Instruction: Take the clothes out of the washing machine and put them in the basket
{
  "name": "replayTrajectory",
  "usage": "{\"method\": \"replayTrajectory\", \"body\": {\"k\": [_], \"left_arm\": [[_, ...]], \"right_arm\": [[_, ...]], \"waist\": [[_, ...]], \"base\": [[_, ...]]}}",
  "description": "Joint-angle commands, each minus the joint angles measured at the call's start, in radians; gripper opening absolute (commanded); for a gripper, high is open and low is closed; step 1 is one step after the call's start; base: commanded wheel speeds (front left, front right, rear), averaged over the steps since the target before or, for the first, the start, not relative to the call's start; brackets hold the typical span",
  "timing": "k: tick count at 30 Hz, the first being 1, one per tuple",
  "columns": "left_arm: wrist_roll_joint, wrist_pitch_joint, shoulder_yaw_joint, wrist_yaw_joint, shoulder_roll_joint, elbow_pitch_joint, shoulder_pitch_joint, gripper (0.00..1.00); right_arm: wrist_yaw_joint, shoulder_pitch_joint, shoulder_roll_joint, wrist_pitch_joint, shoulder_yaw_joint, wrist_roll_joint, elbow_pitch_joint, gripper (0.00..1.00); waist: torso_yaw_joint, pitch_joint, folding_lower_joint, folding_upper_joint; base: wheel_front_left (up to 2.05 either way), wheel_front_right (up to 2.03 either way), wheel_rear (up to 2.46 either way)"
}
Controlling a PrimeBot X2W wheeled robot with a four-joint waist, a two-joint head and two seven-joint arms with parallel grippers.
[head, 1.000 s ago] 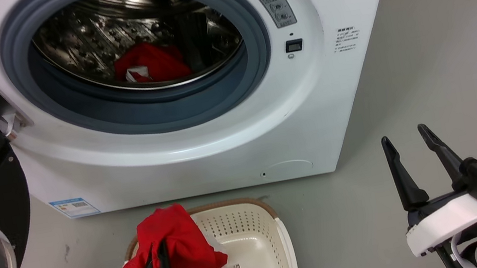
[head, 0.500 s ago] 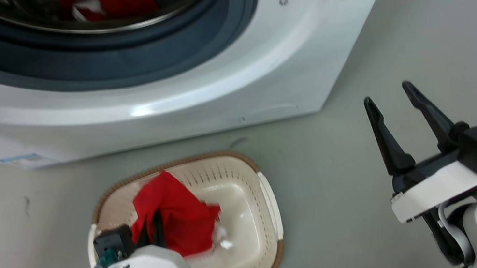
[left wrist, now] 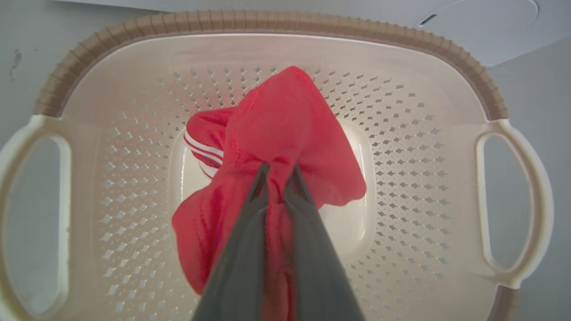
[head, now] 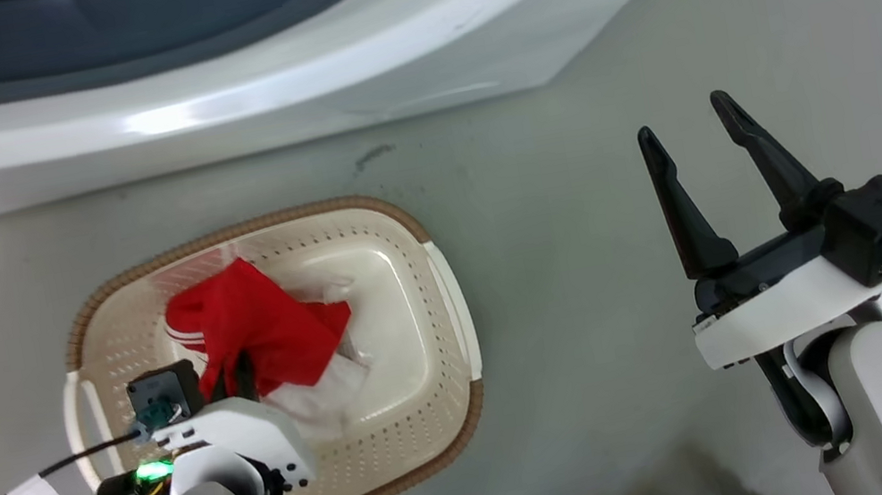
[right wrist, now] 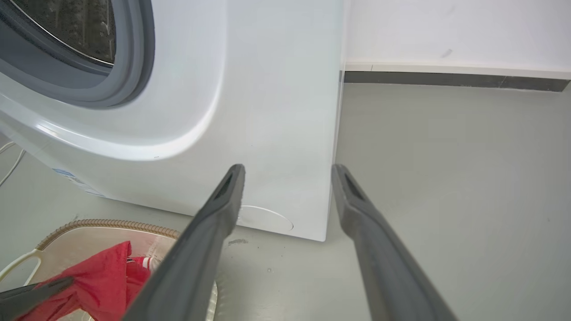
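Holding bright red white-striped fabric garment [head: 255, 325] in left pincer [left wrist: 277, 169], clamped tight on it, hung low inside small cream perforated plastic basket [head: 264, 221], not yet released. Had right pincer [head: 681, 116] spread wide, empty, near large white washing machine [head: 285, 84]. Couldn't tell what steel drum [right wrist: 67, 26] contained.

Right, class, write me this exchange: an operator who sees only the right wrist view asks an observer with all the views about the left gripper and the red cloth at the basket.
Operator: I can see a corner of the red garment in the basket. Is the left gripper gripping it?
Observer: Yes. The left wrist view shows it shut on the garment, with a fold pinched between its tips.
Operator: Is any of the cloth hanging outside the basket?
Observer: No. In the head view the garment sits wholly inside the rim, over the middle of the basket's floor.
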Motion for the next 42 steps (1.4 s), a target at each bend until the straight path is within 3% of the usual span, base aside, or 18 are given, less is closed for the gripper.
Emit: {"method": "replayTrajectory", "body": {"k": [1, 9, 10, 11, 12, 13, 25, 32, 42], "left_arm": [[0.002, -0.002, 0.006, 0.002, 0.005, 0.018, -0.021, 0.00], [-0.001, -0.002, 0.027, 0.004, 0.008, 0.085, -0.070, 0.00], [0.000, -0.002, 0.029, 0.001, 0.009, 0.077, -0.075, 0.04], [0.006, -0.002, 0.029, 0.000, 0.009, 0.071, -0.073, 0.22], [0.009, -0.002, 0.031, 0.001, 0.008, 0.065, -0.069, 0.54], [0.012, -0.002, 0.032, 0.001, 0.007, 0.056, -0.062, 1.00], [0.021, -0.002, 0.070, -0.002, -0.026, -0.056, 0.066, 1.00], [0.038, -0.002, 0.079, 0.005, -0.038, -0.215, 0.176, 1.00], [0.051, -0.002, -0.011, 0.050, -0.039, -0.493, 0.269, 1.00]], "right_arm": [[-0.001, -0.026, 0.001, -0.008, 0.004, 0.005, 0.004, 1.00], [-0.001, -0.054, 0.001, -0.021, 0.022, 0.013, 0.032, 1.00], [-0.001, -0.056, 0.001, -0.023, 0.025, 0.015, 0.037, 1.00], [-0.001, -0.058, 0.001, -0.025, 0.025, 0.016, 0.043, 1.00], [-0.001, -0.057, 0.001, -0.025, 0.025, 0.017, 0.048, 1.00], [-0.001, -0.055, 0.001, -0.027, 0.024, 0.016, 0.055, 1.00], [-0.001, 0.021, 0.001, -0.032, -0.012, -0.001, 0.101, 1.00], [-0.001, 0.095, 0.001, -0.017, -0.056, -0.010, 0.093, 1.00], [-0.001, 0.168, 0.001, 0.018, -0.086, -0.016, 0.038, 1.00]], "waist": [[-0.017, 0.041, -0.0002, -0.0001], [-0.024, 0.068, -0.0002, -0.0001], [-0.024, 0.062, -0.0002, -0.0001], [-0.023, 0.054, -0.0002, -0.0001], [-0.022, 0.043, -0.0002, -0.0001], [-0.020, 0.029, -0.0002, -0.0001], [0.021, -0.219, -0.0002, -0.0001], [0.050, -0.354, -0.0002, -0.0001], [0.075, -0.451, -0.0002, -0.0001]], "base": [[0.00, 0.00, 0.00], [0.00, 0.00, 0.00], [0.00, 0.00, 0.00], [0.00, 0.00, 0.00], [0.00, 0.00, 0.00], [0.00, 0.00, 0.00], [0.00, 0.00, 0.00], [0.00, 0.00, 0.00], [0.00, 0.00, 0.00]]}}
